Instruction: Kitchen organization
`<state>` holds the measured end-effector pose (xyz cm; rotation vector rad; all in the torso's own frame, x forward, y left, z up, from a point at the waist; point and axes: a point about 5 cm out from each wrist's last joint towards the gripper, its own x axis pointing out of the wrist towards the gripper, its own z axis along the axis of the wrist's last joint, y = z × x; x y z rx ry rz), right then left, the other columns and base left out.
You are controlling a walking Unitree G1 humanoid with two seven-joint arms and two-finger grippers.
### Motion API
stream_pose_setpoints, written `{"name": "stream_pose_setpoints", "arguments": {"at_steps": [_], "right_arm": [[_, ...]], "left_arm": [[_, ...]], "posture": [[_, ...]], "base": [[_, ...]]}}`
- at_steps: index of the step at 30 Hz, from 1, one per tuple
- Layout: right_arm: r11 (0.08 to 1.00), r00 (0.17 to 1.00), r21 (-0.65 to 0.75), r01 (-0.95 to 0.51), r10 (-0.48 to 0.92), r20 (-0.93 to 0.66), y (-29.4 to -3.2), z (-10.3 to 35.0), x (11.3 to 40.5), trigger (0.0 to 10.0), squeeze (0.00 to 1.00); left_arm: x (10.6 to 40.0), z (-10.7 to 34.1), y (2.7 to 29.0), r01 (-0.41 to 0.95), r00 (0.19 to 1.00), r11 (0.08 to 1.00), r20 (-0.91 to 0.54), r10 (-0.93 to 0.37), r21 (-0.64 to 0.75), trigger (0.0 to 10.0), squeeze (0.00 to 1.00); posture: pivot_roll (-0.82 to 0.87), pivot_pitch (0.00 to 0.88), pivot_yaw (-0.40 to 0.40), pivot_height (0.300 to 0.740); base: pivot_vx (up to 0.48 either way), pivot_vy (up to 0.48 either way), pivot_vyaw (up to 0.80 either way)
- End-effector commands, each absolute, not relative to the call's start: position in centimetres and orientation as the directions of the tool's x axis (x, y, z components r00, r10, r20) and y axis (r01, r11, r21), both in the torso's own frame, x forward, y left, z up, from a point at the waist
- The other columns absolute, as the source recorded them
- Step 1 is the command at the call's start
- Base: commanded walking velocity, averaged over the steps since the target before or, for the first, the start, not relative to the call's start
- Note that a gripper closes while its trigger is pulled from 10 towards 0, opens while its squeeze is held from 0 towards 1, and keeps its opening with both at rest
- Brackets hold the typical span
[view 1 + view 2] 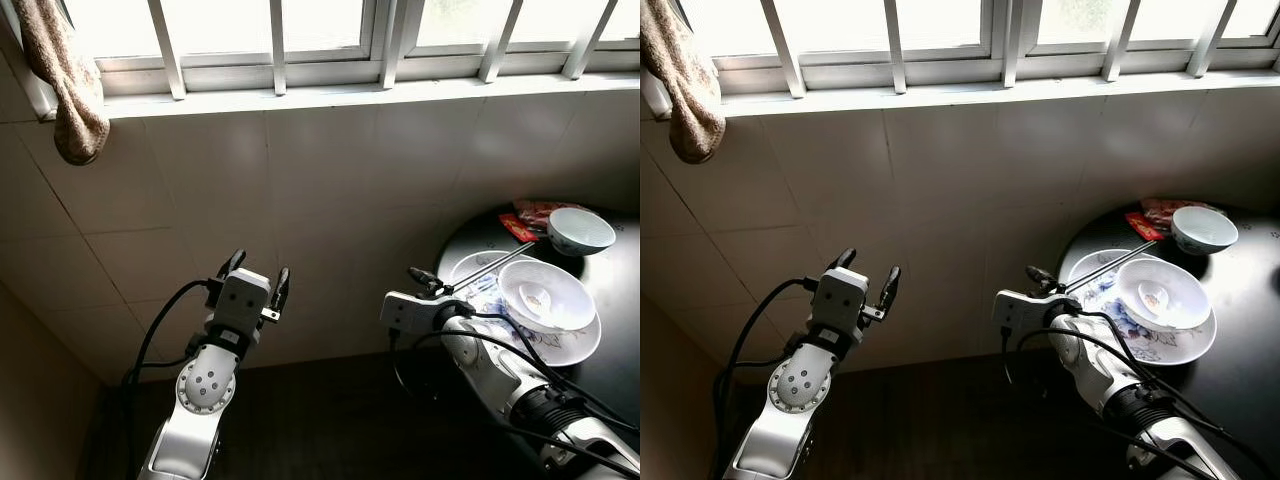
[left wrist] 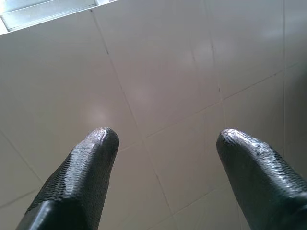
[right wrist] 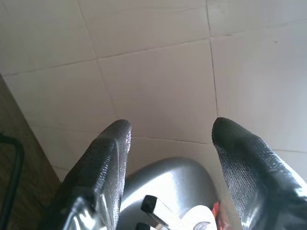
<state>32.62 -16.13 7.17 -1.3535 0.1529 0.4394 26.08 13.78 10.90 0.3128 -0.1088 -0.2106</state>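
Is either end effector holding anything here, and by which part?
No. The left end effector and the right end effector are both open and hold nothing, facing the tiled wall.

Strong daylight comes through the window (image 1: 320,30), which is overexposed to white. The tiled wall (image 1: 330,190) is softly lit, the floor (image 1: 330,420) is dark. Wrist views are slightly soft.
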Motion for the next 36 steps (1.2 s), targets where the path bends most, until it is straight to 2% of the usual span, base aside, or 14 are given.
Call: {"name": "stream_pose_setpoints", "arguments": {"at_steps": [1,26,36], "right_arm": [[0.126,0.916,-0.919,-0.375,0.202,-0.346,-16.3,7.1,32.6,10.0,0.0],[0.165,0.93,-0.915,-0.367,0.094,-0.356,-17.7,6.6,32.8,10.0,0.0],[0.133,0.941,-0.932,-0.336,0.083,-0.328,-17.9,6.9,33.1,10.0,0.0]], "left_arm": [[26.1,11.4,13.8,0.183,0.972,0.931,0.085,-0.22,0.316,10.0,0.0],[26.2,11.4,13.8,0.185,0.972,0.931,0.084,-0.221,0.314,10.0,0.0],[26.2,11.4,13.8,0.184,0.972,0.933,0.084,-0.22,0.309,10.0,0.0]], "posture": [[0.11,0.0,-0.032,0.74],[0.11,0.0,-0.03,0.74],[0.11,0.0,-0.034,0.74]], "base": [[0.0,0.0,0.0],[0.0,0.0,0.0],[0.0,0.0,0.0]]}}
